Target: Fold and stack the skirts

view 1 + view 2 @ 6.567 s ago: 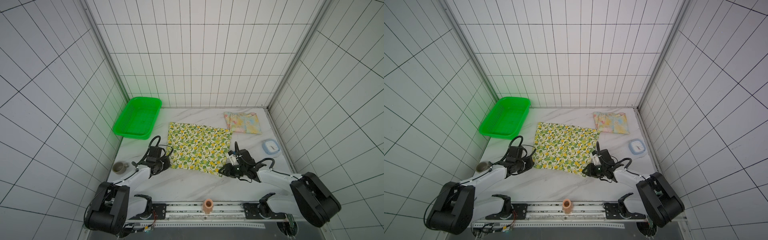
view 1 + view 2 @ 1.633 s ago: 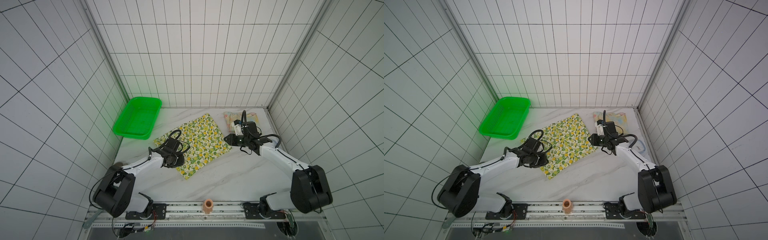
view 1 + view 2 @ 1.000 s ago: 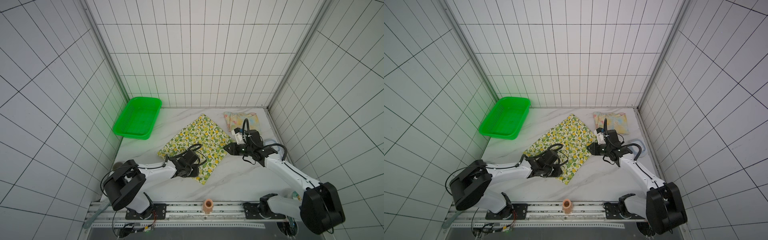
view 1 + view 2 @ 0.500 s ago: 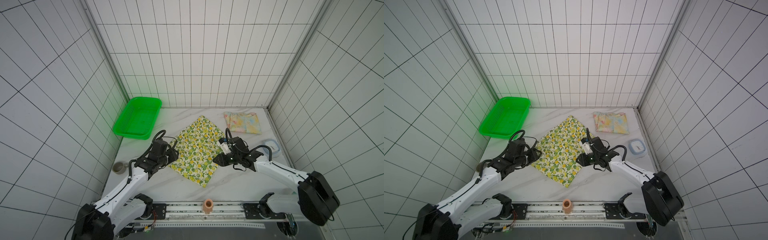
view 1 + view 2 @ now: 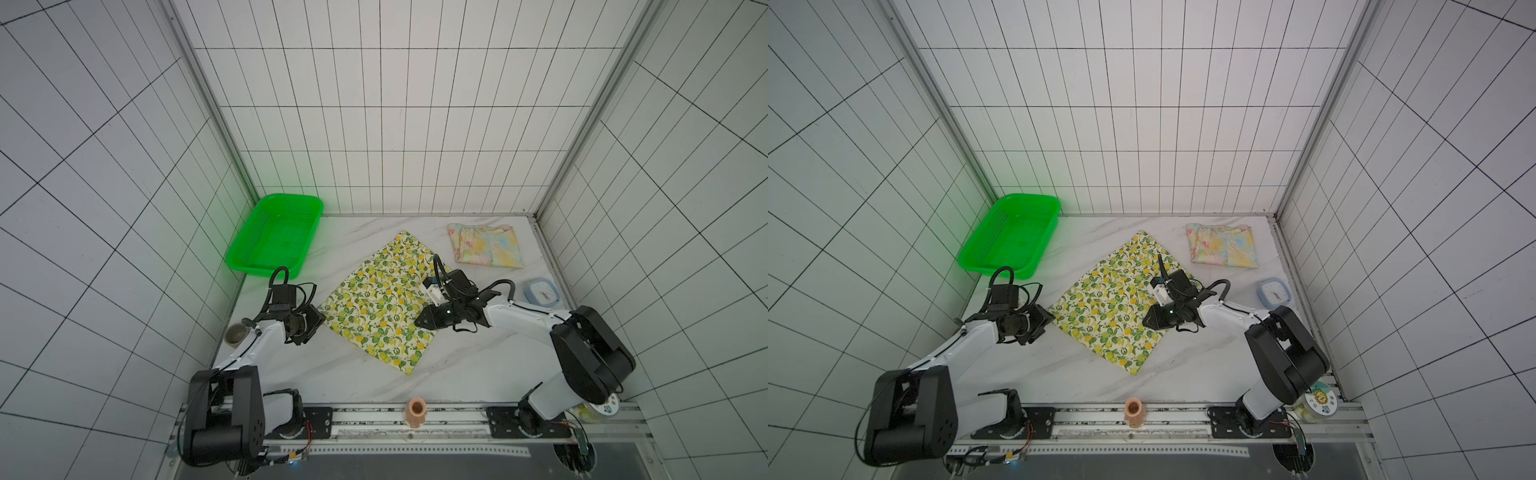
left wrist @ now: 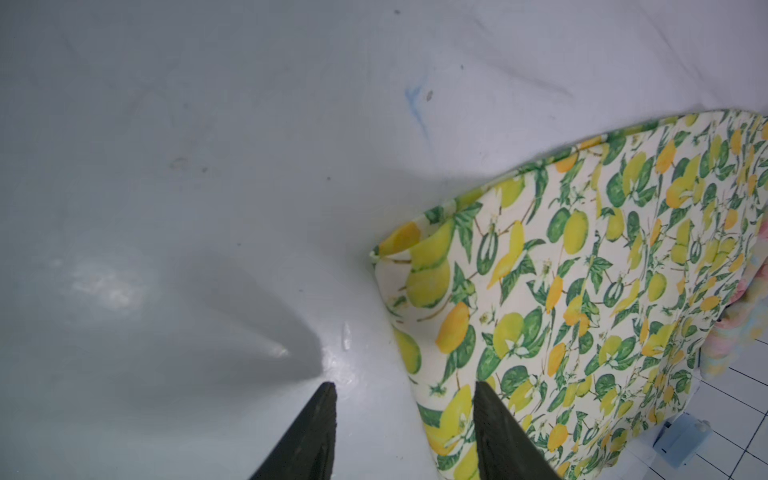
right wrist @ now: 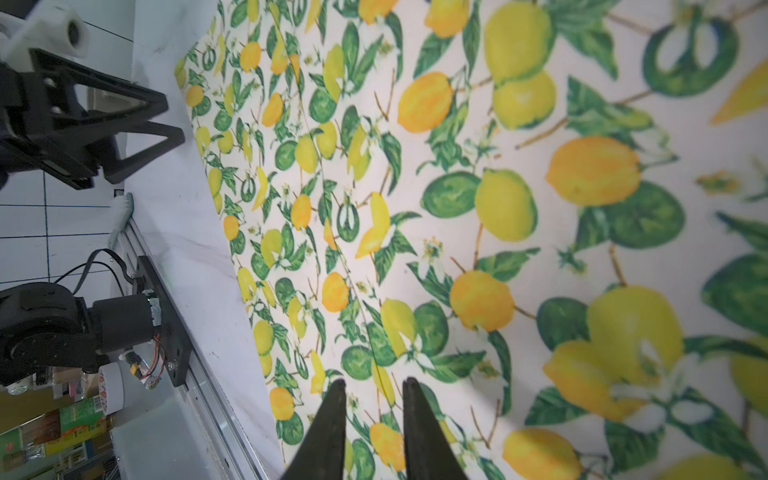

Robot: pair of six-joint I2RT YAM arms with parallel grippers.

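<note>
The lemon skirt (image 5: 384, 305) lies flat as a tilted square in the middle of the marble table (image 5: 478, 374), and fills the right wrist view (image 7: 498, 208). The pastel skirt (image 5: 486, 246) lies folded at the back right. My left gripper (image 5: 316, 328) hovers open just off the lemon skirt's left corner (image 6: 399, 245). One of its fingers (image 6: 494, 432) overlaps the cloth edge, and nothing is between the fingers. My right gripper (image 5: 419, 324) hovers at the skirt's right edge. Its jaws stand narrow (image 7: 375, 380), part open above the cloth, with nothing between them.
A bright green basket (image 5: 274, 237) stands at the back left. A small cup (image 5: 236, 333) sits by the left wall and a pale blue clock (image 5: 540, 293) near the right wall. A peach cylinder (image 5: 416, 411) stands on the front rail.
My left gripper has opened, let go of the lemon skirt's near corner and drawn back to its left corner. My right gripper has moved inward, still part open.
</note>
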